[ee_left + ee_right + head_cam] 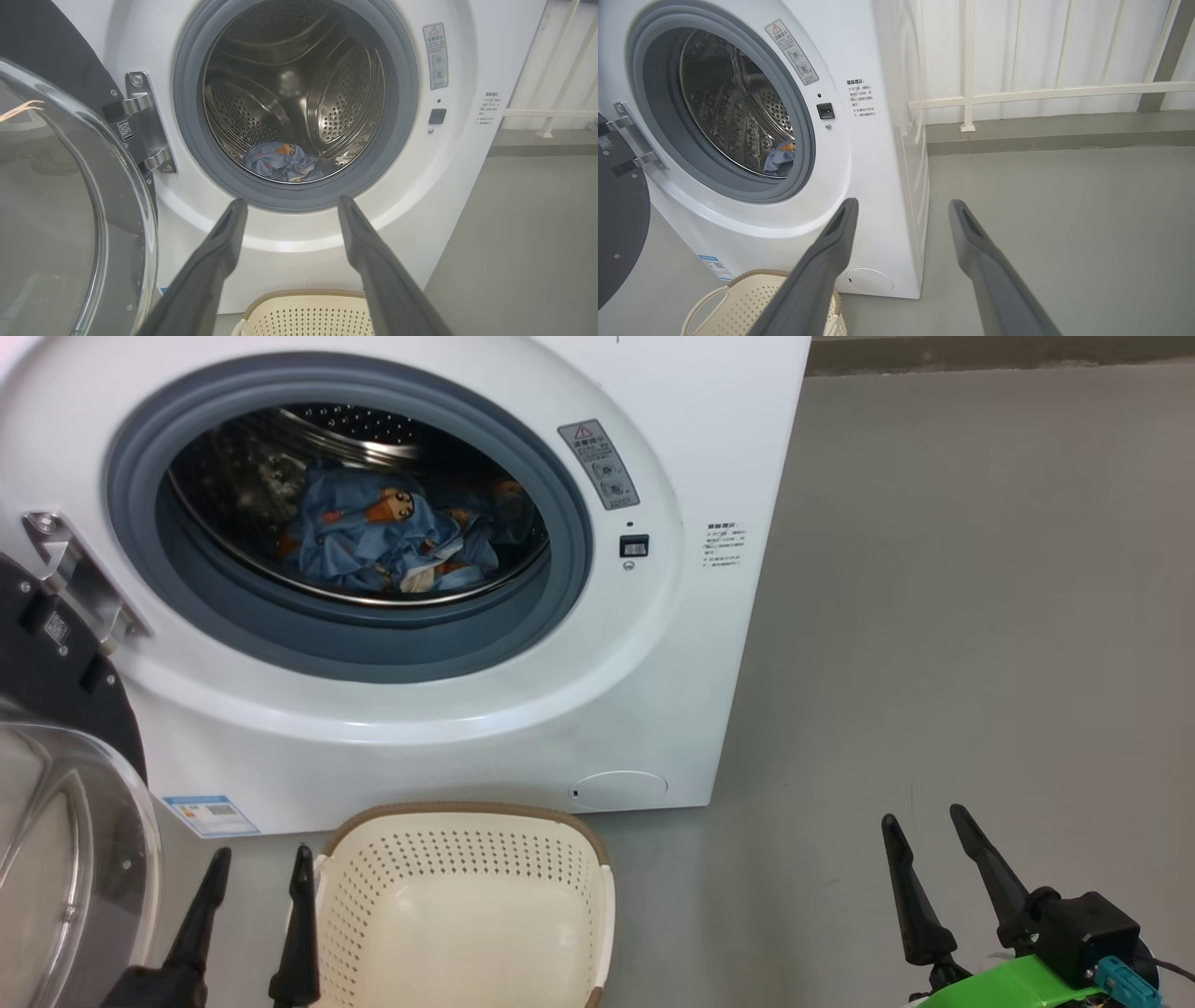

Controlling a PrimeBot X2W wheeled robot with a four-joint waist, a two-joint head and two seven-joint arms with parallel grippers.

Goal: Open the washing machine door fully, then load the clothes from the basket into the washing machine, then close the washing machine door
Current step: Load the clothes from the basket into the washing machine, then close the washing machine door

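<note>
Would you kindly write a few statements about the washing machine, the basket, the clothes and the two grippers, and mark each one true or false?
1. The washing machine door stands open. True.
2. The clothes lie in the basket. False: the clothes lie inside the drum, and what shows of the inside of the basket is bare.
3. The left gripper is open and holds nothing. True.
4. The right gripper is shut on a piece of cloth. False: the right gripper is open and holds nothing, over the floor.
5. The basket stands on the floor in front of the washing machine. True.
</note>
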